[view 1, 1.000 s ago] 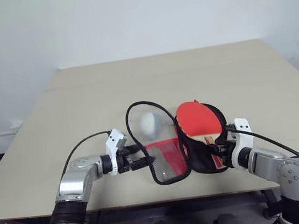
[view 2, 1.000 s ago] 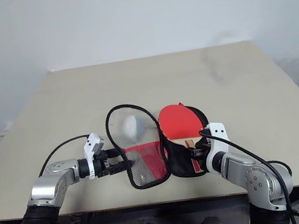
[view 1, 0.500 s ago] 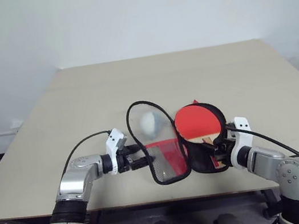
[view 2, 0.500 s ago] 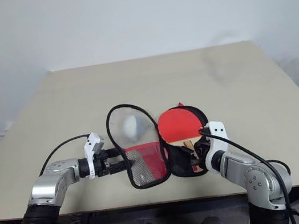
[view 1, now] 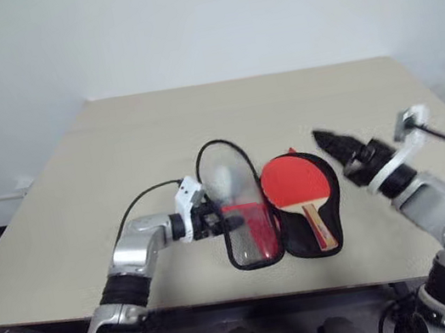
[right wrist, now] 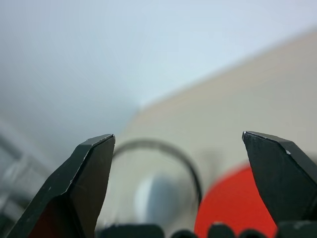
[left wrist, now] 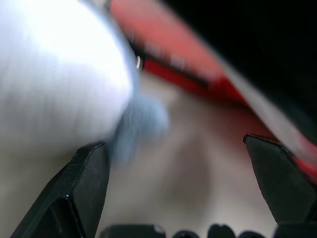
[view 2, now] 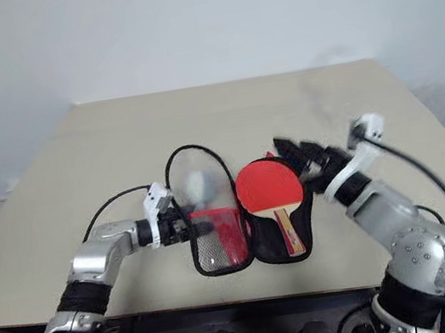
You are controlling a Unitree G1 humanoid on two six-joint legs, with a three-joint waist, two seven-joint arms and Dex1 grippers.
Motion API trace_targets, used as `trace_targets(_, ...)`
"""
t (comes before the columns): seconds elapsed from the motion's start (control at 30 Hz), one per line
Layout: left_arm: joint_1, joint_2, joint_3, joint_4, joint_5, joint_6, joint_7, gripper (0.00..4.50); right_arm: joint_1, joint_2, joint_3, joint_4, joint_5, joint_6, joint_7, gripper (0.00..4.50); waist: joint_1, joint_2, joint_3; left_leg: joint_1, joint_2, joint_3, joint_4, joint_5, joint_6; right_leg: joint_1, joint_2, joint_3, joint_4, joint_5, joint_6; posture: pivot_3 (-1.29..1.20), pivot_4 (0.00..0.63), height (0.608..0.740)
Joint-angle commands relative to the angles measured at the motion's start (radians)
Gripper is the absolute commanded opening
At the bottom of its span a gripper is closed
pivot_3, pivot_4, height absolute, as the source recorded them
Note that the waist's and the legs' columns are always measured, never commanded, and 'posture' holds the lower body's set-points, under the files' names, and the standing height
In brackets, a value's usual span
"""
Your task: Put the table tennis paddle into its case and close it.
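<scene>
Right end effector (view 1: 327, 139) wide open, empty, above the paddle (view 1: 295, 188); left end effector (view 1: 218, 222) open at the case (view 1: 252, 213) flap. Your push may slide the case.

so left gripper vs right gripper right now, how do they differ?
The left gripper sits low at the edge of the case's clear flap; the right gripper is raised above the table, beside the paddle, touching nothing. The left points across toward the case; the right points up and away. Both are open and empty.
</scene>
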Motion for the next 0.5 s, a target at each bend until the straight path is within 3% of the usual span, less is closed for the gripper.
trace_targets(0.03, -0.085, -0.085, -0.027, 0.061, 0.038, -0.054, 0.058, 4.50, -0.059, -0.042, -0.030, 0.061, 0.021, -0.101, -0.028, 4.46, 0.002, 0.000, 0.000, 0.000, 0.000, 0.000, 0.000, 0.000, 0.000, 0.000, 0.000, 0.000, 0.000, 0.000, 0.000, 0.00, 0.000, 0.740)
trace_targets(0.27, -0.108, -0.212, -0.022, 0.081, 0.060, -0.064, 0.144, 4.50, -0.074, -0.087, 0.017, 0.164, -0.043, -0.210, -0.100, 4.46, -0.008, -0.001, 0.001, 0.000, 0.000, 0.000, -0.002, 0.003, 0.005, 0.000, 0.001, 0.001, 0.000, 0.001, 0.003, 0.00, 0.000, 0.740)
trace_targets(0.5, -0.044, -0.222, 0.008, -0.029, 0.027, 0.084, 0.208, 4.50, -0.039, -0.091, 0.063, 0.177, -0.068, -0.267, -0.121, 4.46, -0.008, 0.000, 0.002, 0.000, 0.000, 0.000, -0.001, 0.003, 0.005, 0.001, 0.001, 0.001, 0.000, 0.000, 0.001, 0.00, 0.000, 0.740)
